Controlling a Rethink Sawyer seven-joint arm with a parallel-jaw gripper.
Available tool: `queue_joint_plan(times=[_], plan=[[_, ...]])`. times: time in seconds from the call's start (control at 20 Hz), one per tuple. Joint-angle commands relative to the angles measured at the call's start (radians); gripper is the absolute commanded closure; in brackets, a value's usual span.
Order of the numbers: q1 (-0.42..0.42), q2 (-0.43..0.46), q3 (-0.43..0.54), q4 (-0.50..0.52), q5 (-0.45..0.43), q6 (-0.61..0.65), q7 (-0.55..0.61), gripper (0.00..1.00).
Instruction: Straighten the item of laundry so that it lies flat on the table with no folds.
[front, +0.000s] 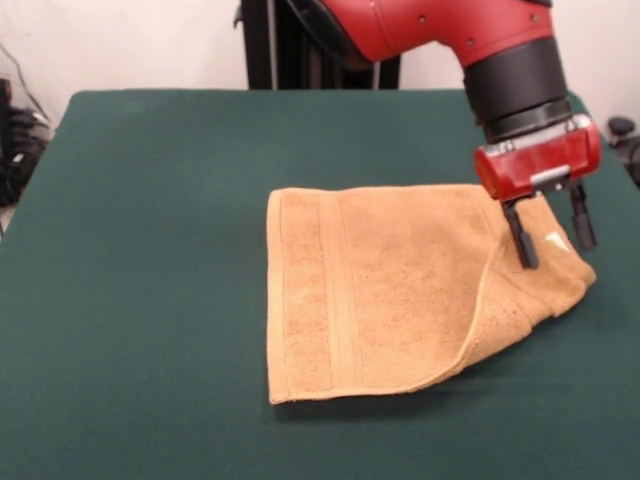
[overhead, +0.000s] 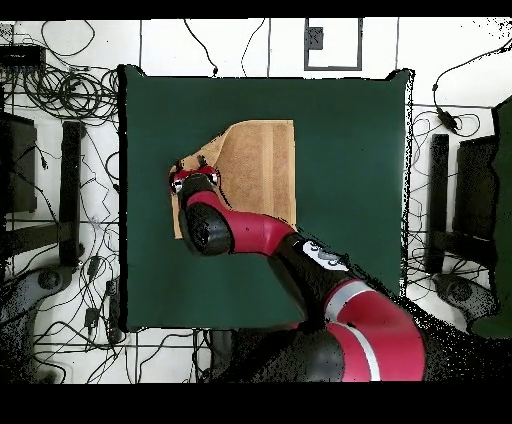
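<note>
Towel (front: 385, 290) is lying with its right side folded over, so the jaws (front: 550, 235), standing apart above that flap, are needing to pinch only its top layer.

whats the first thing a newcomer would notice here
The red and black arm's gripper, open, pokes down over the folded-over right side of the orange-tan towel in the front view. The towel lies alone on the dark green table, its left part flat and its right part doubled over.
</note>
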Motion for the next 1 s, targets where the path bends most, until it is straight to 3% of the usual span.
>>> queue_joint_plan(times=[0.05, 0.6, 0.75, 0.9, 1.0], plan=[[0.06, -0.048, 0.05, 0.021, 0.112, 0.114, 0.274, 0.0], [0.054, -0.074, 0.059, 0.051, 0.13, 0.121, 0.27, 0.0], [-0.015, 0.031, 0.143, -0.014, 0.011, 0.078, 0.229, 0.0], [-0.106, 0.184, 0.244, -0.1, -0.123, 0.127, 0.15, 0.0], [-0.135, 0.21, 0.266, -0.118, -0.155, 0.165, 0.122, 0.0]])
